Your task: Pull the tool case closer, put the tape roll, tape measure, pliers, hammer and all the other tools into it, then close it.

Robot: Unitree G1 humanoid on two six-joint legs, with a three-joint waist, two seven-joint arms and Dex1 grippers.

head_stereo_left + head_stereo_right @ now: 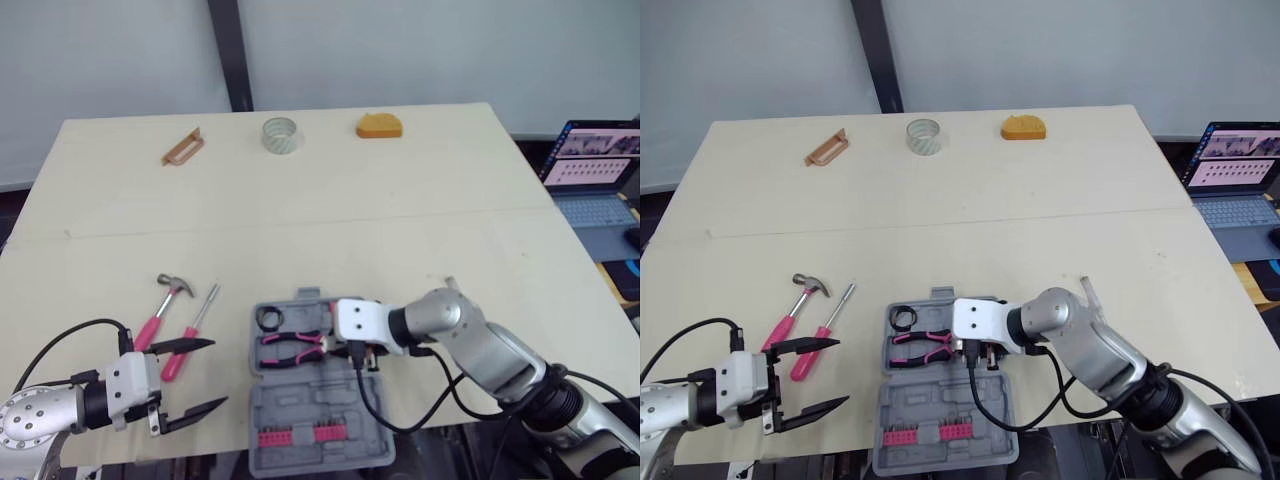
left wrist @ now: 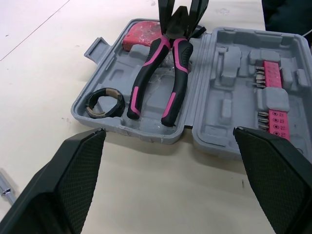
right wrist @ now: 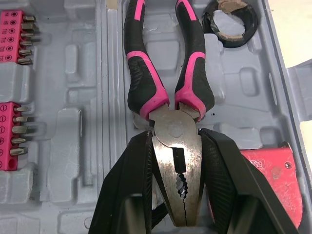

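The grey tool case (image 1: 312, 408) lies open at the table's front centre. In its far half lie pink-and-black pliers (image 3: 163, 73), a small black tape roll (image 3: 230, 22) and a red tape measure (image 3: 271, 184). My right gripper (image 3: 176, 141) is shut on the pliers' steel head, with the handles resting in the case tray. A pink-handled hammer (image 1: 165, 300) and a pink-handled screwdriver (image 1: 194, 330) lie on the table left of the case. My left gripper (image 1: 215, 373) hangs open at the front left, just in front of the screwdriver's handle, holding nothing.
Two pink bit holders (image 1: 295, 434) lie in the case's near half. At the table's far edge sit a clear tape roll (image 1: 281, 135), an orange object (image 1: 379, 125) and a brown wooden piece (image 1: 183, 147). A laptop (image 1: 598, 170) stands off the table's right side.
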